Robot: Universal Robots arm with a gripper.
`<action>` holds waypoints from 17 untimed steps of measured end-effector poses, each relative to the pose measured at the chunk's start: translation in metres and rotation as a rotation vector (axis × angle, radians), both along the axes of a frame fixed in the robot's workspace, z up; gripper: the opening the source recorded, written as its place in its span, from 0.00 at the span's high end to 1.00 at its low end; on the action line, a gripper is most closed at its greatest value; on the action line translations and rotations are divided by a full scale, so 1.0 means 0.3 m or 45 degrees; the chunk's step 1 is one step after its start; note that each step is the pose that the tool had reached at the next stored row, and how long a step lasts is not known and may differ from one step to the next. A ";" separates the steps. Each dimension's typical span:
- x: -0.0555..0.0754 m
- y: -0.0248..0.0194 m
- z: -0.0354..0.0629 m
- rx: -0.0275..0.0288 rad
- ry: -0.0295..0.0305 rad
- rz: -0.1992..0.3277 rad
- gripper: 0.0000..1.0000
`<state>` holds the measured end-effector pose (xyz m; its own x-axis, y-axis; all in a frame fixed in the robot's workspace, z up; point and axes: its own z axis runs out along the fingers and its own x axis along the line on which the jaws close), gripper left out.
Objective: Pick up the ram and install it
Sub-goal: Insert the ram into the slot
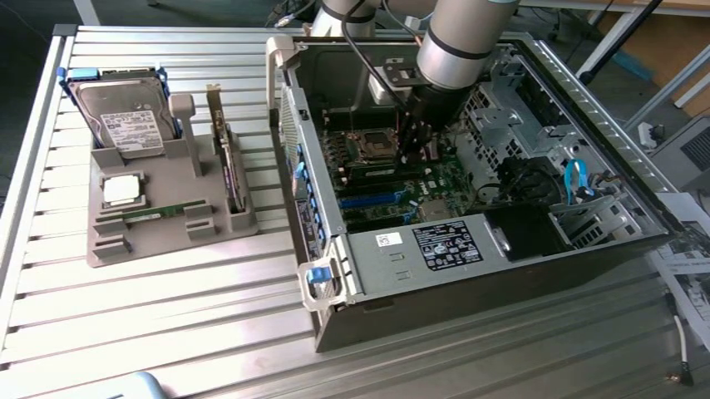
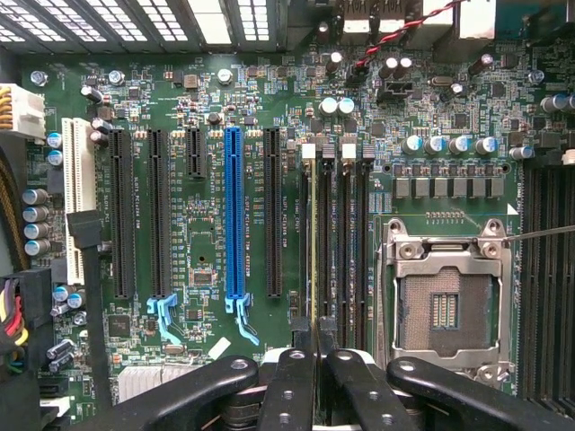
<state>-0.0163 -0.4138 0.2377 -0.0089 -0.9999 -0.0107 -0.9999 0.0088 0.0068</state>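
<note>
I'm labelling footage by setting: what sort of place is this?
Probably a robotics lab bench for computer assembly: an open computer case on a slatted metal table, a grey parts fixture, and a robot arm reaching into it.

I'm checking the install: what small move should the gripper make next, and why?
Probably ease straight down: the gripper is shut on the memory stick, which looks lined up edge-on over the memory slots beside the empty processor socket.
</note>
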 end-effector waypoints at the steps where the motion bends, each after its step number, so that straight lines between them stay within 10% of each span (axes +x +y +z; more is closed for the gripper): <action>1: 0.000 0.000 0.000 -0.0002 0.0001 0.000 0.88; 17: 0.000 0.000 -0.009 -0.0001 0.0000 0.000 0.88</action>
<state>-0.0163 -0.4138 0.2349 -0.0089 -0.9999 -0.0106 -0.9999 0.0088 0.0068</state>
